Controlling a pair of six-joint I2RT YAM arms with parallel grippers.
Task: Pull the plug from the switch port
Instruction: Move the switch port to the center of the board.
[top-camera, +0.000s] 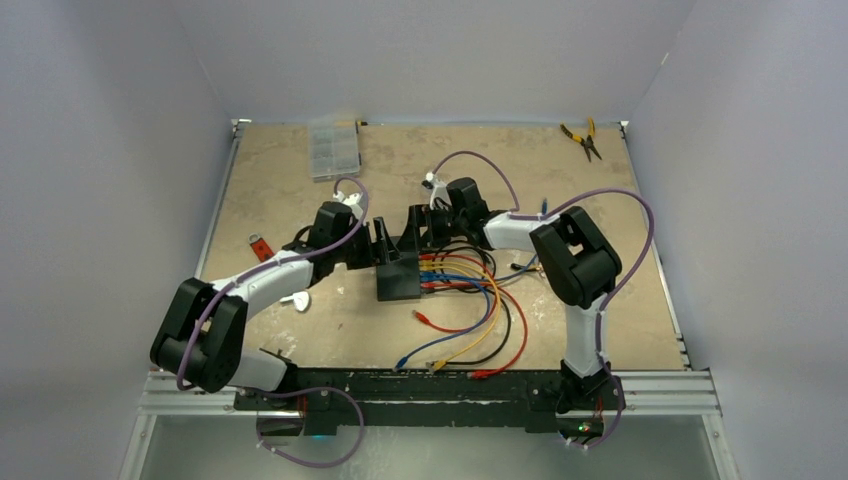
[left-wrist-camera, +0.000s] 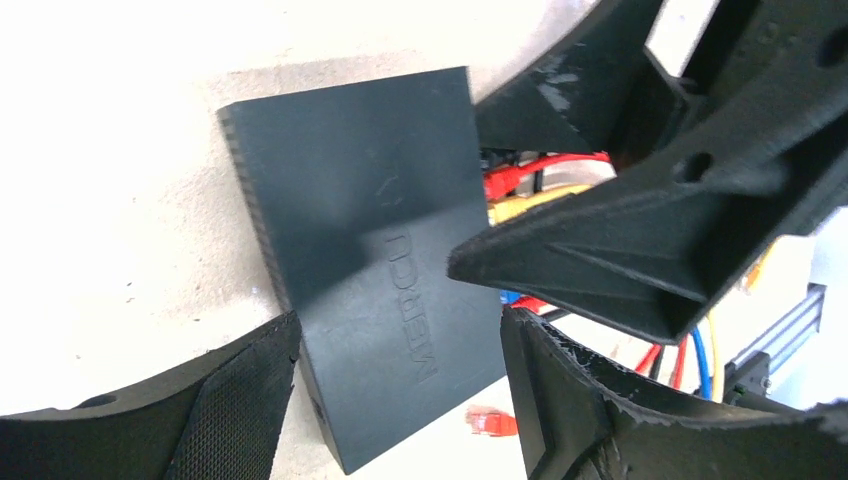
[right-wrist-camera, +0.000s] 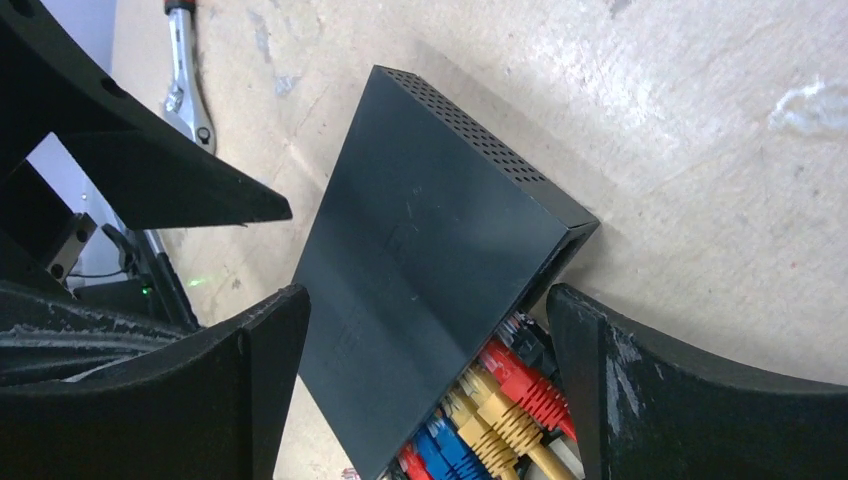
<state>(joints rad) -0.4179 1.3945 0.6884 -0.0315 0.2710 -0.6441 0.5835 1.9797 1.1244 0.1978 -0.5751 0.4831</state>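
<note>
The matte-black switch (top-camera: 398, 278) lies mid-table with several red, yellow and blue plugs (right-wrist-camera: 500, 405) in the sockets along its right edge. My left gripper (top-camera: 385, 248) is open above the far left part of the switch (left-wrist-camera: 380, 270), and its fingers (left-wrist-camera: 230, 400) do not grip its sides. My right gripper (top-camera: 418, 228) is open over the far socket corner of the switch (right-wrist-camera: 430, 240). The red plug (right-wrist-camera: 528, 385) and its neighbours lie between the right gripper's (right-wrist-camera: 425, 300) spread jaws without touching them. The right gripper's fingers (left-wrist-camera: 620, 240) also show in the left wrist view.
Red, yellow, blue and black cables (top-camera: 480, 300) run from the switch toward the near edge, with loose ends (top-camera: 420, 318) on the table. A loose red plug (left-wrist-camera: 490, 420) lies beside the switch. Clear compartment box (top-camera: 333, 150) far left, pliers (top-camera: 582, 138) far right, a wrench (right-wrist-camera: 188, 80).
</note>
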